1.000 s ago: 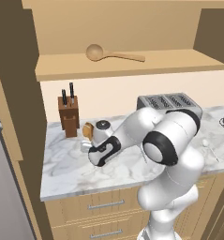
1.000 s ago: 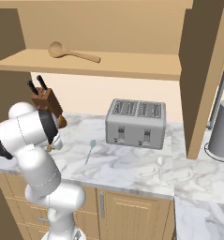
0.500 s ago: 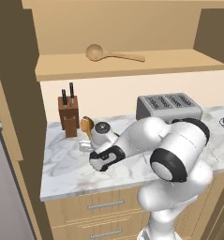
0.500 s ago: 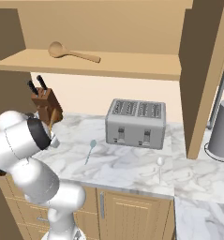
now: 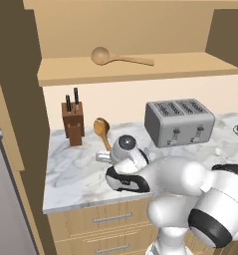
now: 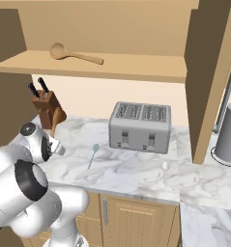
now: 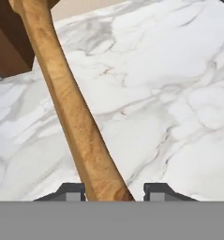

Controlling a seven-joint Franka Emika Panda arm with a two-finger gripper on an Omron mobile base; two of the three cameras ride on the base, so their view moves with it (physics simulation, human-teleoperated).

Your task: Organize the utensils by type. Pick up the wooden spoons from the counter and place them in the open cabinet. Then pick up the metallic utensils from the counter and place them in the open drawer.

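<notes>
The claw point(image 7: 112, 191) is clamped on the handle of 1 wooden spoon point(image 5: 102, 131), its 2 dark fingertips point(image 7: 71, 191) sitting either side of the wood at the bottom of the hand view, where the handle runs up and away from the claw toward the upper left. From the left base view that held spoon stands lifted above the marbled counter point(image 5: 75, 169), its round bowl up beyond the claw and just beside the knife block point(image 5: 73, 122); the right base view shows the same bowl point(image 6: 57, 117) against the foot of the knife block point(image 6: 46, 105).

High above the claw, the second wooden spoon point(image 5: 119, 57) lies flat on the shelf of the open cabinet point(image 5: 140, 68) (bowl to the left, handle pointing right).

Off to the claw's right on the counter stands the toaster point(image 5: 178, 122). Between the claw and the toaster, in the right base view, the bluish metallic utensil point(image 6: 93, 154) lies on the stone. The whitish metallic utensil point(image 6: 165, 170) lies further out, past the toaster's front corner, well apart from the claw. A grey paper towel roll stands at the far right.
</notes>
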